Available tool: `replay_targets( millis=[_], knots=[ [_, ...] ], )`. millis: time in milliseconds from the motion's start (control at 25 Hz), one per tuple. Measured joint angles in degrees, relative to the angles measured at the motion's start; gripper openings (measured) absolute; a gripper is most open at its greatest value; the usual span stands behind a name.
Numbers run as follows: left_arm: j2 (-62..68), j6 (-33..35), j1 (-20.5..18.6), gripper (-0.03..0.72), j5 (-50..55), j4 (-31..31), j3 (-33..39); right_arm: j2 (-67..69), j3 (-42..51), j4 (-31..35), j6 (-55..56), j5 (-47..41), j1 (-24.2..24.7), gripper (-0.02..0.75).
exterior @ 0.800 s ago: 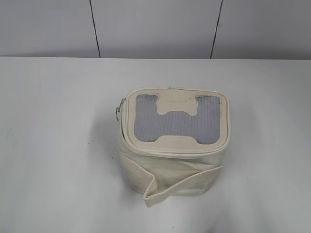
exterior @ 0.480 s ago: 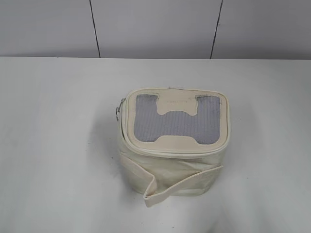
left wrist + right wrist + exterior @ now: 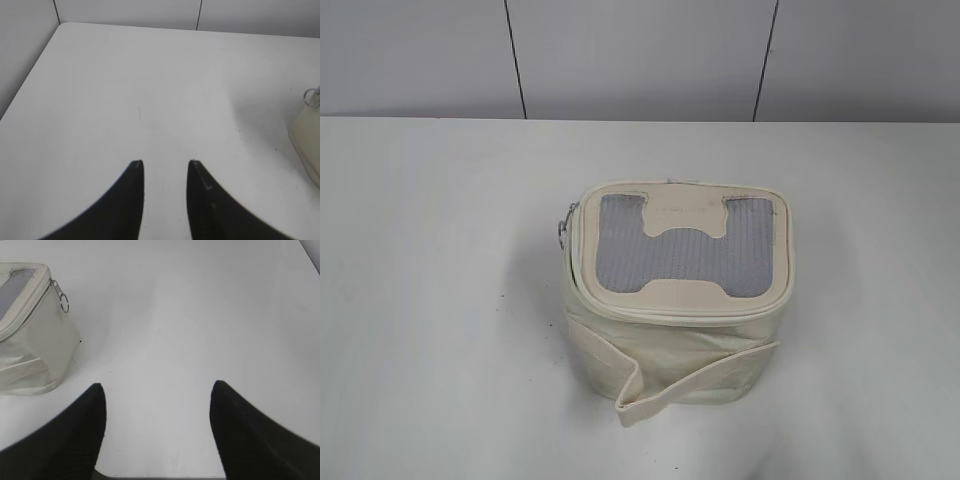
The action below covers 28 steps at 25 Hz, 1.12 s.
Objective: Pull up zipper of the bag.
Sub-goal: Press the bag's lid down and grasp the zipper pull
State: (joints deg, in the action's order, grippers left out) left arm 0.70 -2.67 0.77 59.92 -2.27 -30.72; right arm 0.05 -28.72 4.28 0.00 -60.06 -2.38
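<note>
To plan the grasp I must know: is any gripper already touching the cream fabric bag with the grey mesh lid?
No, in the exterior view the cream fabric bag with the grey mesh lid stands alone on the white table, with no gripper near it.

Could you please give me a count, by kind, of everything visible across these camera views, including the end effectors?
Bag: 1, cream with a grey mesh lid
Zipper pull rings: 2, one at the bag's left end, one in the right wrist view
End effectors: 2, left end effector and right end effector, both open and empty
Table: 1, white
Total: 6
</note>
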Motion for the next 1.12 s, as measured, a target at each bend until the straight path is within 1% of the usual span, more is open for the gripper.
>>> replay_targets(
  millis=[360,640,720,840,1000,1120],
  knots=[
    [0.0,0.0,0.0,0.235,0.0,0.0,0.0,0.0,0.0,0.1,0.0,0.1,0.0,0.511],
    [0.5,0.0,0.1,0.235,0.0,-1.8,0.0,0.0,0.0,0.1,0.0,0.2,0.0,0.511],
    [2.3,0.2,0.3,0.235,-0.9,-3.2,-0.6,0.9,-0.2,0.1,0.0,0.5,0.0,0.511],
    [6.6,3.4,0.5,0.239,-7.8,-7.0,-2.5,4.0,-1.0,0.1,-1.0,3.2,0.0,0.511],
    [13.9,5.9,0.5,0.239,-16.4,-10.0,-3.3,11.3,-1.7,0.2,-2.1,9.4,0.0,0.511],
    [19.0,10.6,1.1,0.239,-21.4,-13.0,-3.3,16.7,-2.2,0.4,-3.4,14.5,-1.7,0.511]
  ],
)
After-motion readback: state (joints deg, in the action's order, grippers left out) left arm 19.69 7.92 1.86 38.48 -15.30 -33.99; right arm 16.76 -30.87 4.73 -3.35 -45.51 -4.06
